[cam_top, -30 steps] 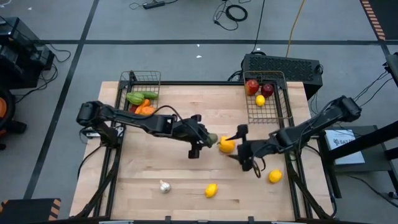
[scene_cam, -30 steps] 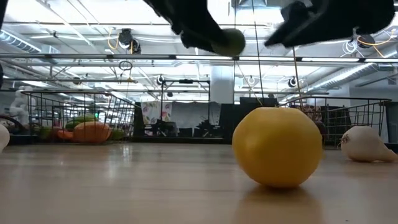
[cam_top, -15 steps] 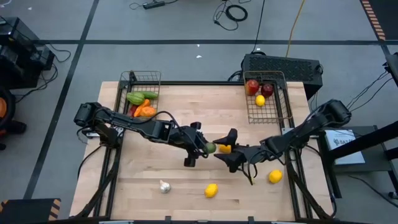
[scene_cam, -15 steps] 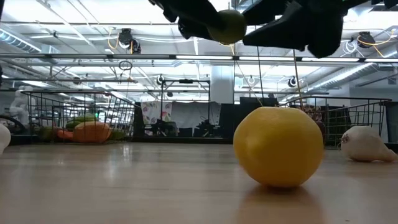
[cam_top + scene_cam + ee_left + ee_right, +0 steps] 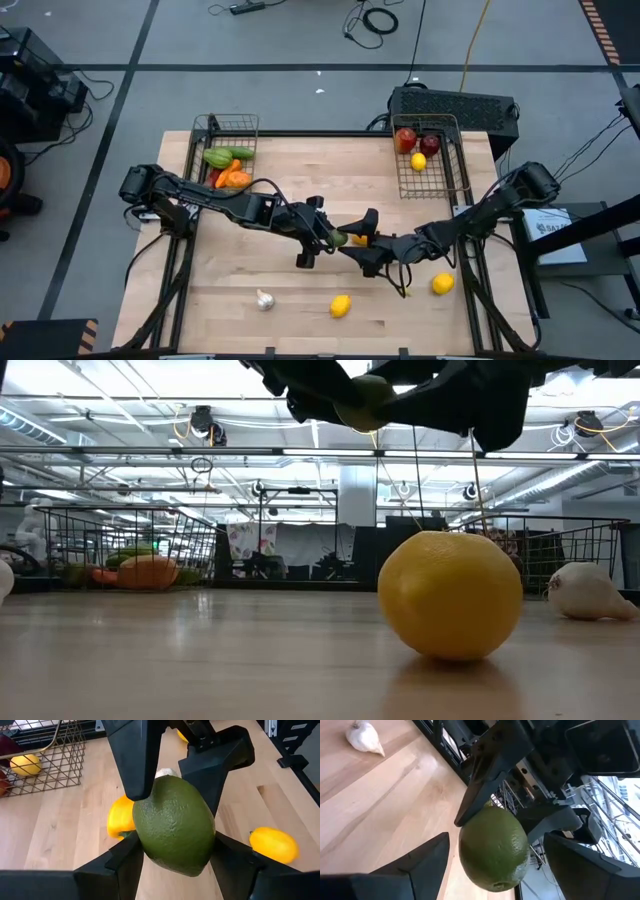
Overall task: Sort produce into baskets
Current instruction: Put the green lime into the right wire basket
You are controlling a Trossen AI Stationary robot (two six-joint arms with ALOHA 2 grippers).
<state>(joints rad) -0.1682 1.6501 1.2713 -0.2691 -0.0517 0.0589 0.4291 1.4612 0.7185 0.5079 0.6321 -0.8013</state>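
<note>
- Nearest the low camera: a lemon (image 5: pixel 450 595) rests on the counter (image 5: pixel 300 300), with a garlic bulb (image 5: pixel 265 299) close by. You can leave both for now.
- Above the lemon, mid-counter: the left hand (image 5: pixel 175 852) pinches a green avocado (image 5: pixel 175 825), lifted clear of the wood.
- The right hand (image 5: pixel 492 855) faces it with its fingers spread either side of the avocado. From the wrist views I cannot tell whether they touch it yet.
- Just beyond the avocado lies a yellow pepper (image 5: pixel 360 239), partly hidden by the hands.
- My read of the step: a hand-over, avocado passing from left to right.
- Next move, as I judge it: press the right fingers onto the fruit before the left lets go, otherwise it may drop and roll.
- Farther from the avocado: the left basket (image 5: pixel 226 128) holds green and orange vegetables, while the right basket (image 5: pixel 432 150) holds apples and a lemon.
- Another lemon (image 5: pixel 442 284) waits beside the right arm.
</note>
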